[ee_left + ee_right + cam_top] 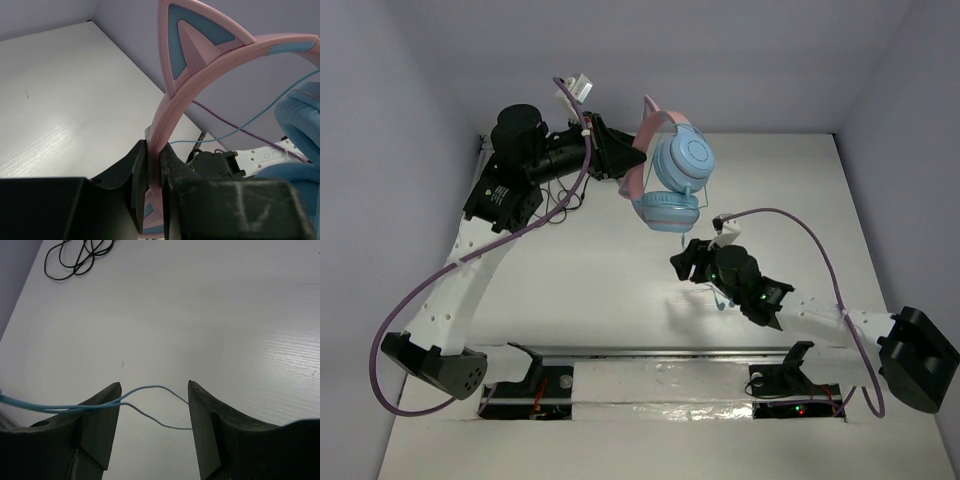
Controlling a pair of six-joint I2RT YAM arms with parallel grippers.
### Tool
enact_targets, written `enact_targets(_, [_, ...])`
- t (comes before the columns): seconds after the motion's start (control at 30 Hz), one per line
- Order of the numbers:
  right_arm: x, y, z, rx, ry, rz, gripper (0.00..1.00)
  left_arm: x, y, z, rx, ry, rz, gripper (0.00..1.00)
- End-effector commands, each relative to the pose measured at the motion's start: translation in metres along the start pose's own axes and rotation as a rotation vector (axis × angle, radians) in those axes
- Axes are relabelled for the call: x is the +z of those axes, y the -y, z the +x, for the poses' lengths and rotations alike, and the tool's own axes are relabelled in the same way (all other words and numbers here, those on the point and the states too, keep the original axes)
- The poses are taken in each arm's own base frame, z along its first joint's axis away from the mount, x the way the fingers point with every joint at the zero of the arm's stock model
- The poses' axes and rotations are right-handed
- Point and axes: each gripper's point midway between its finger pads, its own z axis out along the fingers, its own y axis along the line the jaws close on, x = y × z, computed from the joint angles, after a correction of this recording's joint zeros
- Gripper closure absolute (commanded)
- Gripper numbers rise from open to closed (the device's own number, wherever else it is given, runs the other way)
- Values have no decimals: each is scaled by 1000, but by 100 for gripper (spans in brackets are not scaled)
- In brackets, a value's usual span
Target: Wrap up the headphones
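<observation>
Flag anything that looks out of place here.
The pale blue cable dangles unwound from the headphones, which the left gripper holds aloft by the pink headband. It runs slack through the open right gripper. A black cable lies tangled on the table's far left.

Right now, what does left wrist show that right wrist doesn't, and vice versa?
Left wrist only: the left claw shut on the pink cat-eared headband, with a light blue earcup at right. Right wrist only: the right claw open, the pale blue cable looping across its gap, plus a coiled black cable far off on the table. Both: that pale blue cable and the white table.
</observation>
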Motion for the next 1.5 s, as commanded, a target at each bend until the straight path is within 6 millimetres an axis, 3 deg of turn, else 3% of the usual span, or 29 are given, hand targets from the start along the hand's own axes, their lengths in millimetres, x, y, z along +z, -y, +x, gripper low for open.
enact_targets(0.0, [10,-8,-24,22,78,4,38,-13,37,-33,58,92,91,100])
enact_targets(0.13, [27,-9,-21,18,87,18,39,-14,37,-34,59,93,86,100])
enact_targets(0.3, [37,-16,-15,6,91,-30,50,-13,38,-34,58,90,88,100])
enact_targets(0.33, [38,-18,-11,3,84,-49,54,-13,38,-34,56,90,90,100])
enact_targets(0.37, [40,-17,-7,7,75,-51,68,-14,38,-35,58,96,88,100])
enact_targets(0.47, [40,-20,0,10,40,-70,88,-13,34,-38,62,108,59,100])
enact_targets(0.57, [31,-28,4,40,17,-124,100,-8,23,-42,52,124,15,100])
enact_targets(0.63, [22,-31,9,54,-4,-156,100,-4,16,-46,40,141,-14,100])
enact_targets(0.73, [12,-33,20,69,-61,-187,100,7,-3,-55,-6,179,-72,100])
enact_targets(0.9, [-2,-39,40,44,-162,-195,100,18,-59,-64,-133,266,-183,100])
enact_targets(1.03, [-16,-48,50,14,-212,-209,100,13,-108,-68,-222,359,-302,100])
enact_targets(1.23, [-28,-65,74,-43,-307,-222,100,18,-131,-60,-377,412,-239,100])
enact_targets(1.3, [-30,-68,80,-63,-330,-212,100,13,-151,-63,-371,462,-335,100])
enact_targets(1.33, [-33,-80,79,-74,-332,-231,100,10,-157,-63,-358,474,-371,100])
enact_targets(1.43, [-47,-95,81,-99,-370,-253,100,-13,-194,-62,-278,529,-597,100])
enact_targets(1.47, [-50,-101,78,-101,-368,-267,100,-13,-193,-63,-277,531,-597,100])
